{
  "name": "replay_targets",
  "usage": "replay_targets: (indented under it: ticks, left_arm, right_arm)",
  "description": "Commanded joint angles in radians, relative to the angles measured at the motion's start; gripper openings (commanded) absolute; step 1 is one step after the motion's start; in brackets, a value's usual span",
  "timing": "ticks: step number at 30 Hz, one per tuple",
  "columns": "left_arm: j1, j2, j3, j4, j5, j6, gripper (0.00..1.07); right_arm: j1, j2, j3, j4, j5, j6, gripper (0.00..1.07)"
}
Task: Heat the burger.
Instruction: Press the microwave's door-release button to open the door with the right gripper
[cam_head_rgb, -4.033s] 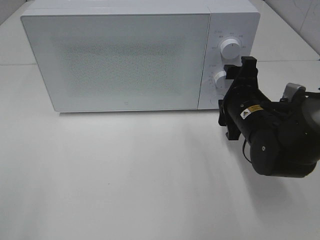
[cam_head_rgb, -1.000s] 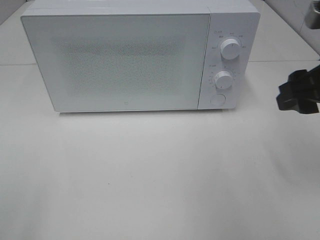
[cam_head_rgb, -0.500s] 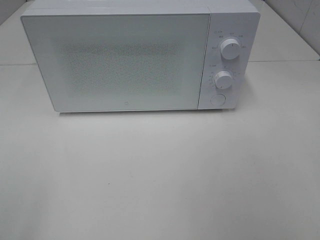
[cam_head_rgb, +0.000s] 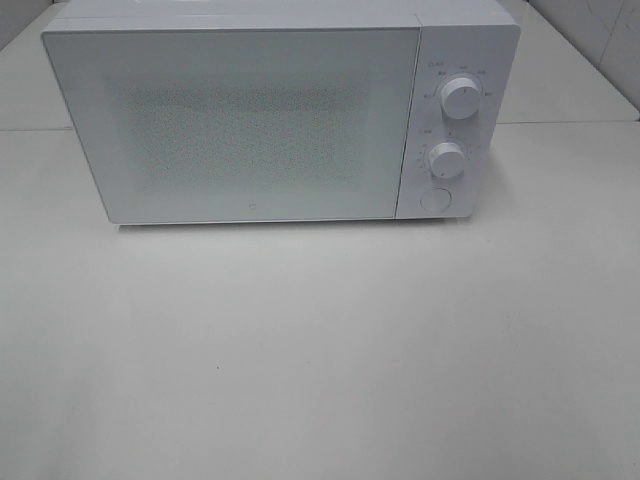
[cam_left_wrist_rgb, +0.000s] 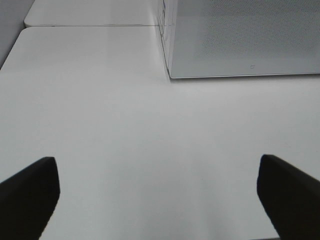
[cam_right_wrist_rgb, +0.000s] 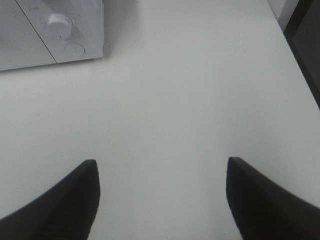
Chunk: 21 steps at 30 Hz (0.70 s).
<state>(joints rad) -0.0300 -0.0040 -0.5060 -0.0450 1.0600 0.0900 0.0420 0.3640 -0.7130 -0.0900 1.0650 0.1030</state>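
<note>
White matt worktop (cam_head_rgb: 320, 350), pale and even, carrying one appliance at its back edge.

1. White box-shaped microwave oven (cam_head_rgb: 250, 120), front turned to the high camera. Its wide door with a speckled grey window (cam_head_rgb: 240, 125) was shut flush.
2. Control panel on the oven's right side: upper white round knob (cam_head_rgb: 460, 98), lower white round knob (cam_head_rgb: 447, 160) directly beneath it, and a flat round button (cam_head_rgb: 435, 199) lowest.
3. Burger: not seen in any view. It was not on the visible worktop. The speckled window showed nothing behind it, so whether it sat inside could not be told.
4. Left claw (cam_left_wrist_rgb: 157, 180): shown only by its own wrist camera, jaws spread wide, nothing between them, above the worktop near the oven's left front corner.
5. Right claw (cam_right_wrist_rgb: 162, 172): likewise wide open and empty, over the worktop off the oven's right front corner, well apart from the panel.

Neither claw appeared in the high view.

Judgement: with the door shut and both claws clear of it, the step read as the heating itself, or the last setting of it, and the task seemed late. To do it well, both claws should keep off the door while the oven runs. Should the timer want setting, the right claw, being nearer, should meet the lower knob square-on, pinch its rim lightly and turn about the knob's own axis. It should not shove the oven backward.
</note>
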Motion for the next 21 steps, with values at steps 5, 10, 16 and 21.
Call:
replay_targets:
  ticks: [5, 10, 16, 21]
  left_arm:
    - [-0.002, -0.02, 0.001, -0.003, -0.014, -0.002, 1.03]
    - [-0.002, -0.02, 0.001, -0.003, -0.014, -0.002, 1.03]
    - [-0.002, -0.02, 0.001, -0.003, -0.014, -0.002, 1.03]
    - [-0.002, -0.021, 0.001, -0.003, -0.014, -0.002, 1.03]
  right_arm:
    - [-0.006, -0.262, 0.08, 0.004, 0.011, -0.026, 0.68]
    - [-0.006, -0.335, 0.114, 0.0, 0.007, -0.027, 0.68]
    - [-0.005, -0.398, 0.184, 0.0, -0.007, -0.068, 0.53]
    - [-0.005, -0.398, 0.213, -0.001, -0.066, -0.076, 0.28]
